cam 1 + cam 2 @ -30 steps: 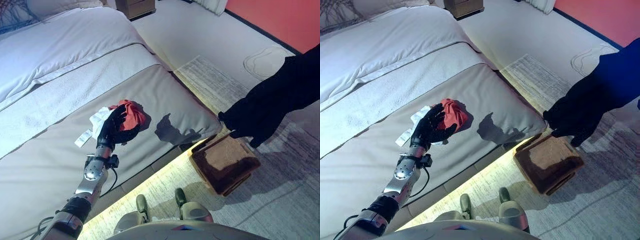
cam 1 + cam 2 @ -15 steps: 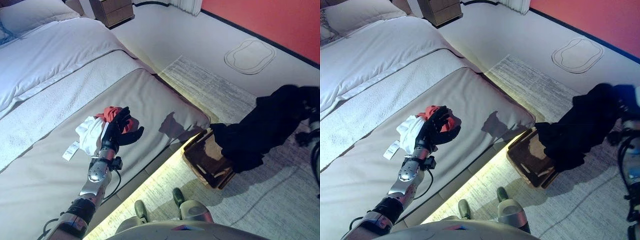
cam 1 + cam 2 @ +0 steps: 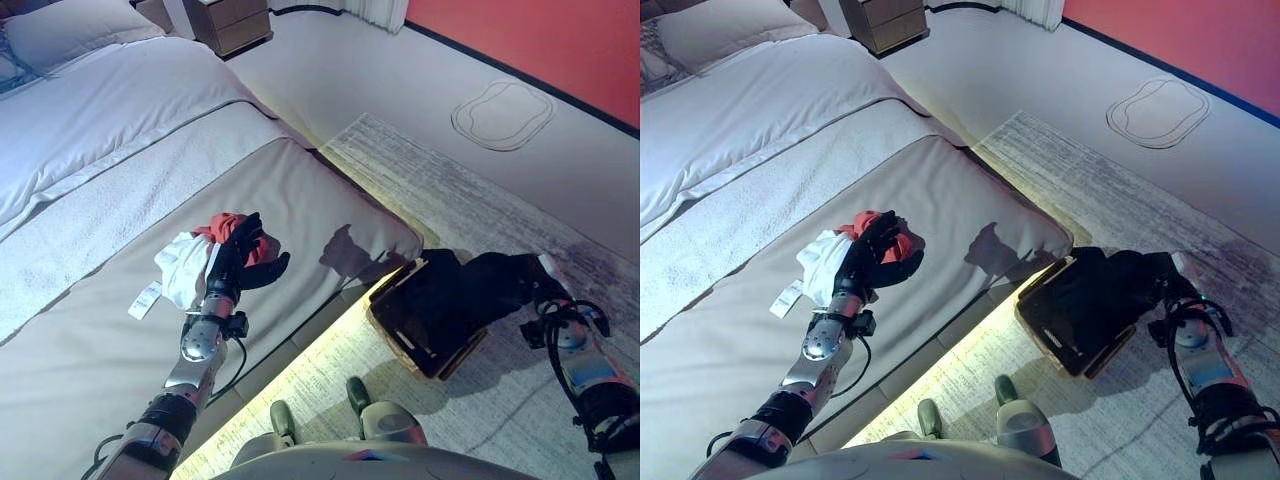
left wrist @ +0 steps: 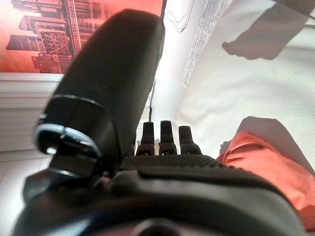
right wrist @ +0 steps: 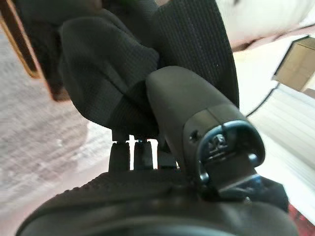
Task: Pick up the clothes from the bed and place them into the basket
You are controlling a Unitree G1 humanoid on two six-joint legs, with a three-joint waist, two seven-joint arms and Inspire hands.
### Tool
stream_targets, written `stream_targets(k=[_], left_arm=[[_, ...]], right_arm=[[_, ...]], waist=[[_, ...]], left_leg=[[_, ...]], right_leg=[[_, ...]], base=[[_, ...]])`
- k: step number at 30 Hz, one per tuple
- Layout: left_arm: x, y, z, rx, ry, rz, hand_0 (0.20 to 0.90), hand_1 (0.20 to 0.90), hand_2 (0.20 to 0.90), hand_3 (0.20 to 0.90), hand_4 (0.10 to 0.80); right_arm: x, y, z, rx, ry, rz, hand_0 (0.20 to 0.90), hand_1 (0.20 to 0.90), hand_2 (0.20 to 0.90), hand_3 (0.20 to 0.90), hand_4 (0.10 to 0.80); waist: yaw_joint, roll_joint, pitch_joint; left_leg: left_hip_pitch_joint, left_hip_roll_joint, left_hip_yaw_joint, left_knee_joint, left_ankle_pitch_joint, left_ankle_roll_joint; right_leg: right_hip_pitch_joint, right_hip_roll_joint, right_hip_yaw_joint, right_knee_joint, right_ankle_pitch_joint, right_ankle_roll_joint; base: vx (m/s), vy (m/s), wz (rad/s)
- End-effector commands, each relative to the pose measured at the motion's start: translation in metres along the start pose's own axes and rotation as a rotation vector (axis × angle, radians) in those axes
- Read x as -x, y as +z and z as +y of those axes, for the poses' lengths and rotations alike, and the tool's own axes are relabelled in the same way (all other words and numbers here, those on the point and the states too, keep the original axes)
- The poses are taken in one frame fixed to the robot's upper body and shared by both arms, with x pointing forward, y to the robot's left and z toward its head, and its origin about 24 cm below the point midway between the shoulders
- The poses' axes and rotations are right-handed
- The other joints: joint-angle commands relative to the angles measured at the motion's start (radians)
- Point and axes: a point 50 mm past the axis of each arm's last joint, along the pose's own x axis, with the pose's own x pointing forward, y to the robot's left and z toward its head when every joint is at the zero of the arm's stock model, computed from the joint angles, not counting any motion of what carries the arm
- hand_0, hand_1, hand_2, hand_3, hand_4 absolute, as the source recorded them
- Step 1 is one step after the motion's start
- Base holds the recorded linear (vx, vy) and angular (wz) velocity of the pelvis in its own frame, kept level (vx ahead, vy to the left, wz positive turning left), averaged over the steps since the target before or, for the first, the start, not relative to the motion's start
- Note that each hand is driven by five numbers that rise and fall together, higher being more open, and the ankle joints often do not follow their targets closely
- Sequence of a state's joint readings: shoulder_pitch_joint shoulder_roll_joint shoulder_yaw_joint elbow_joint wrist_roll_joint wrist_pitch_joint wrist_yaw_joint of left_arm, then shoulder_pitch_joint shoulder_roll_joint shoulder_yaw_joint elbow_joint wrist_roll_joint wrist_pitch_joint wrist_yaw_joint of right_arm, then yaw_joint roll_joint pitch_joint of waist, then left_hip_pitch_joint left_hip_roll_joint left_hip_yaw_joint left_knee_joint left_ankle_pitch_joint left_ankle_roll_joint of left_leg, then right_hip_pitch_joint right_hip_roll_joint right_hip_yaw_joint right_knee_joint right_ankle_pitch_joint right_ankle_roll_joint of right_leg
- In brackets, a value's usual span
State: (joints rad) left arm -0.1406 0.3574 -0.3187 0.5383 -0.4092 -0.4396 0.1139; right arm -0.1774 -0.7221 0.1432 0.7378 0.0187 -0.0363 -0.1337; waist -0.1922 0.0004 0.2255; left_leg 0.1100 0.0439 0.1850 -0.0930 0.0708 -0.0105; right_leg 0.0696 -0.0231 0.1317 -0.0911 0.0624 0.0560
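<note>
A red garment point(image 3: 228, 226) and a white garment point(image 3: 183, 268) with a tag lie bunched together on the grey bed cover point(image 3: 330, 200). My left hand point(image 3: 238, 258) hovers above the red garment with fingers straight and thumb spread; the wrist view shows orange-red cloth point(image 4: 275, 162) just past the fingers point(image 4: 161, 135). A brown basket point(image 3: 385, 325) stands on the rug beside the bed's foot corner. My right hand point(image 3: 541, 284) holds a black garment point(image 3: 450, 300) that fills the basket and stretches over its far rim up to the hand; it also shows in the right wrist view point(image 5: 113, 83).
A wooden nightstand point(image 3: 232, 18) stands at the head of the bed. A grey rug point(image 3: 450, 190) covers the floor beside the bed. A lit strip point(image 3: 300, 365) runs under the bed edge. A red wall point(image 3: 540, 40) is beyond.
My right arm has come down and the black garment, which hung above the basket, now lies in it. My left hand has stayed at the red garment.
</note>
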Motion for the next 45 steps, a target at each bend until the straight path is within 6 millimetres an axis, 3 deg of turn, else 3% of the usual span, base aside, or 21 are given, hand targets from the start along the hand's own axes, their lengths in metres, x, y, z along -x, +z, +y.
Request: stream_targets(k=[1,3,4,12,17,21,27,34,35,41,42,45], left_arm=[[-0.029,0.038,-0.009,-0.018,-0.042,-0.196,0.9,0.9,0.9,0.9,0.8],[-0.028,0.037,-0.008,-0.015,-0.042,-0.192,0.9,0.9,0.9,0.9,0.8],[-0.028,0.036,-0.007,-0.014,-0.042,-0.189,0.9,0.9,0.9,0.9,0.8],[-0.024,0.034,-0.001,-0.016,-0.056,-0.178,0.9,0.9,0.9,0.9,0.8],[-0.025,0.035,0.0,-0.008,-0.044,-0.181,0.9,0.9,0.9,0.9,0.8],[-0.023,0.033,0.001,-0.005,-0.024,-0.175,0.9,0.9,0.9,0.9,0.8],[-0.022,0.033,0.004,-0.008,0.012,-0.178,0.9,0.9,0.9,0.9,0.8],[-0.018,0.029,0.014,-0.005,0.069,-0.166,0.9,0.9,0.9,0.9,0.8],[-0.016,0.025,0.015,-0.015,0.069,-0.15,0.9,0.9,0.9,0.9,0.8],[-0.002,0.011,0.023,-0.055,0.055,-0.085,0.9,0.9,0.9,0.9,0.8],[-0.002,0.013,0.023,-0.068,0.049,-0.097,0.9,0.9,0.9,0.9,0.8],[-0.005,0.023,0.022,-0.077,0.026,-0.151,0.9,0.9,0.9,0.9,0.8]], right_arm=[[-0.022,0.045,-0.041,-0.035,-0.202,-0.107,0.3,0.3,0.3,0.2,0.1],[-0.022,0.036,-0.038,-0.034,-0.204,-0.069,0.3,0.3,0.3,0.2,0.1],[-0.022,0.033,-0.037,-0.03,-0.204,-0.051,0.9,0.9,0.9,0.9,0.8],[-0.019,0.024,-0.033,-0.01,-0.211,-0.021,0.9,0.9,0.9,0.9,0.8],[-0.018,0.031,-0.038,0.008,-0.224,-0.057,0.9,0.9,0.9,0.9,0.8],[-0.017,0.05,-0.048,0.015,-0.273,-0.123,0.9,0.9,0.9,0.9,0.8],[-0.018,0.095,-0.066,0.03,-0.369,-0.257,0.9,0.9,0.9,0.9,0.8],[-0.014,0.165,-0.08,0.076,-0.433,-0.479,0.9,0.9,0.9,0.9,0.8],[-0.013,0.179,-0.082,0.108,-0.43,-0.522,0.9,0.9,0.9,0.9,0.8],[-0.012,0.213,-0.083,0.165,-0.379,-0.596,0.9,0.9,0.9,0.9,0.8],[-0.012,0.227,-0.084,0.162,-0.38,-0.618,0.9,0.9,0.9,0.9,0.8],[-0.009,0.247,-0.092,0.154,-0.408,-0.649,0.9,0.9,0.9,0.9,0.8]], waist=[[0.051,-0.024,-0.073],[0.056,-0.022,-0.075],[0.058,-0.021,-0.076],[0.074,-0.026,-0.08],[0.073,-0.031,-0.078],[0.075,-0.039,-0.074],[0.097,-0.046,-0.061],[0.147,-0.051,-0.062],[0.168,-0.055,-0.065],[0.241,-0.061,-0.06],[0.265,-0.057,-0.041],[0.293,-0.042,0.004]], left_leg=[[0.026,-0.025,-0.004,0.048,-0.147,0.01],[0.032,-0.026,-0.009,0.042,-0.145,0.01],[0.035,-0.027,-0.011,0.038,-0.144,0.011],[0.044,-0.026,-0.027,0.026,-0.137,0.012],[0.046,-0.026,-0.031,0.021,-0.135,0.012],[0.045,-0.026,-0.041,0.02,-0.132,0.012],[0.037,-0.031,-0.067,0.018,-0.127,0.009],[0.027,-0.041,-0.117,0.032,-0.128,0.008],[0.022,-0.043,-0.131,0.042,-0.128,0.007],[-0.017,-0.051,-0.194,0.069,-0.12,-0.001],[-0.051,-0.053,-0.213,0.091,-0.115,-0.005],[-0.118,-0.061,-0.247,0.132,-0.107,-0.01]], right_leg=[[-0.05,0.014,-0.026,0.04,0.012,0.006],[-0.044,0.013,-0.029,0.035,0.013,0.006],[-0.041,0.013,-0.031,0.034,0.013,0.006],[-0.035,0.011,-0.043,0.033,0.014,0.008],[-0.033,0.012,-0.042,0.032,0.015,0.008],[-0.03,0.012,-0.044,0.032,0.014,0.006],[-0.026,0.007,-0.065,0.028,0.014,0.002],[-0.006,-0.005,-0.115,0.041,-0.011,-0.009],[-0.002,-0.009,-0.13,0.046,-0.018,-0.013],[-0.001,-0.02,-0.207,0.074,-0.053,-0.027],[-0.024,-0.023,-0.233,0.103,-0.068,-0.036],[-0.074,-0.027,-0.268,0.157,-0.092,-0.05]], base=[[0.0,0.0,0.0],[0.028,-0.001,0.04],[0.044,-0.005,0.1],[0.024,-0.015,0.1],[0.0,0.0,0.0],[0.0,0.0,0.0],[0.006,-0.004,0.03],[0.058,-0.003,0.15],[0.116,-0.006,0.24],[0.103,-0.007,0.37],[0.01,0.017,0.48],[-0.11,0.033,0.5]])
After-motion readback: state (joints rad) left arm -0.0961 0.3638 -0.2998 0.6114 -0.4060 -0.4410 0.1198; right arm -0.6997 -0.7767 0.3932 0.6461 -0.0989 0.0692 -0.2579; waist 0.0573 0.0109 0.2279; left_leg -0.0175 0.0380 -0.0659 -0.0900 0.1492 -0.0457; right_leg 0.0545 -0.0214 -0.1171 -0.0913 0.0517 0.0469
